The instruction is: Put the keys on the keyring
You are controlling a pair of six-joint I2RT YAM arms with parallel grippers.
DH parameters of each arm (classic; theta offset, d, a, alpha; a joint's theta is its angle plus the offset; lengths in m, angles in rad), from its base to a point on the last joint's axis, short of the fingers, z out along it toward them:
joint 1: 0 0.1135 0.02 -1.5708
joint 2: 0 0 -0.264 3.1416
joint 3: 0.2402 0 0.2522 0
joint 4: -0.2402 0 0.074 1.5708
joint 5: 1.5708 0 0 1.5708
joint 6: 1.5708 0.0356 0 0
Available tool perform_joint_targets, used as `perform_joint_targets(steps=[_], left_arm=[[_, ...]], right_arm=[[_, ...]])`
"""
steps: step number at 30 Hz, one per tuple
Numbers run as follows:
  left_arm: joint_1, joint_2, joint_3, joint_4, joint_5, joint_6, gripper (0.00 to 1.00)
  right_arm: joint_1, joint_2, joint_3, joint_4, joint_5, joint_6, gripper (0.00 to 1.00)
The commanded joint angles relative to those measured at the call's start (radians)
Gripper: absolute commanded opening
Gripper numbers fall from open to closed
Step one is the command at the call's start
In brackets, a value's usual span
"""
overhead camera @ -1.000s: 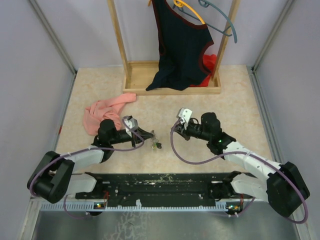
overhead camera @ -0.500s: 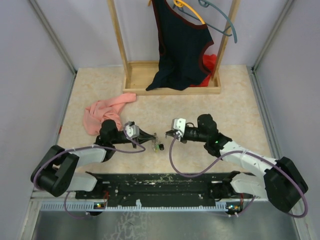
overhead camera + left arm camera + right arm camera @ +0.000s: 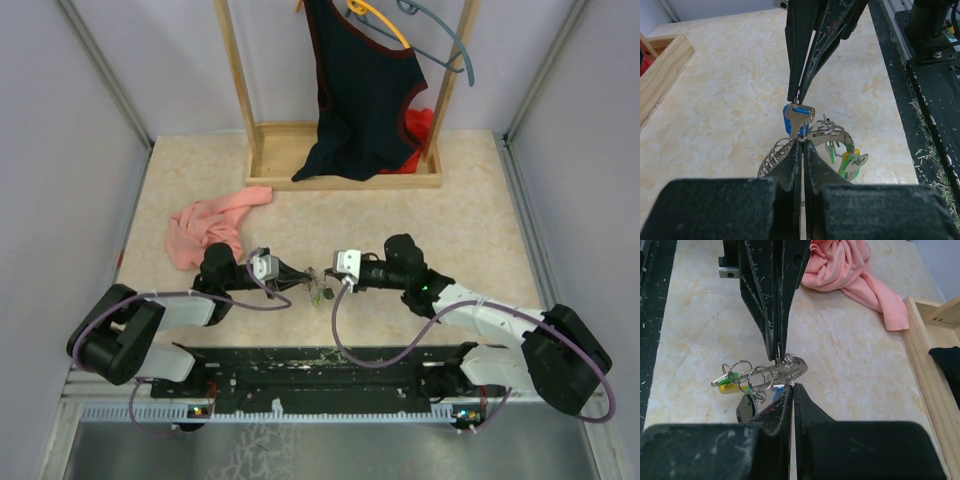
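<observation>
The keyring [image 3: 771, 156], a grey wire loop with a coiled stretch, hangs well above the table between both grippers; it also shows in the right wrist view [image 3: 794, 365]. My left gripper [image 3: 802, 142] is shut on its wire. My right gripper [image 3: 791, 386] is shut on a small ring beside the blue key [image 3: 796, 114]. A green key [image 3: 850, 164] and a yellow piece [image 3: 729, 388] hang from small rings at one end. A black key [image 3: 746, 410] hangs below. In the top view the two grippers meet tip to tip over the bunch [image 3: 317, 287].
A pink cloth [image 3: 205, 225] lies behind the left arm. A wooden rack base [image 3: 275, 150] stands at the back, with a dark garment [image 3: 360, 90] and hangers above it. A black rail [image 3: 320, 365] runs along the near edge.
My right gripper has swung left and down until its tip meets the left gripper's. The left gripper has edged right, with the key bunch at its tip.
</observation>
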Motion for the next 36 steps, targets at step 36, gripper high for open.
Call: perform_joint_targets(steps=[36], left_arm=[[-0.005, 0.018, 0.005, 0.078, 0.046, -0.064, 0.01]], right_arm=[[0.062, 0.009, 0.046, 0.01, 0.017, -0.039, 0.0]])
